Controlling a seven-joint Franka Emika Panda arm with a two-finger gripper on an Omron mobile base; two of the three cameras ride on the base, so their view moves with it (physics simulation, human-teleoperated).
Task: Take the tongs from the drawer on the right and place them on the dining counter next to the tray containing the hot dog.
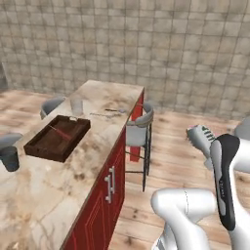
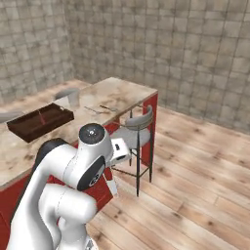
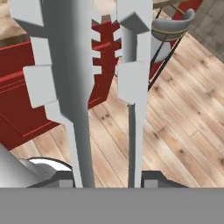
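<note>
My gripper (image 3: 111, 177) is shut on the tongs (image 3: 78, 65). Their two grey arms with scalloped tips rise straight ahead of the hand, over the wooden floor and toward the red base of the dining counter (image 3: 26, 87). In the left base view the ridged tips of the tongs (image 1: 200, 135) hang in the air to the right of the counter, well apart from it. The dark brown tray (image 1: 58, 136) (image 2: 39, 122) lies on the marble dining counter (image 1: 102, 141) (image 2: 122, 93), with a reddish hot dog (image 1: 61, 132) inside. The drawer is out of view.
A grey stool (image 1: 139, 128) (image 2: 134, 129) stands at the counter's side, between the arm and the tray. On the top lie a fork and spoon (image 1: 110, 112), a clear glass (image 1: 76, 106) and a dark grey cup (image 1: 10, 158). Open wooden floor stretches to the right.
</note>
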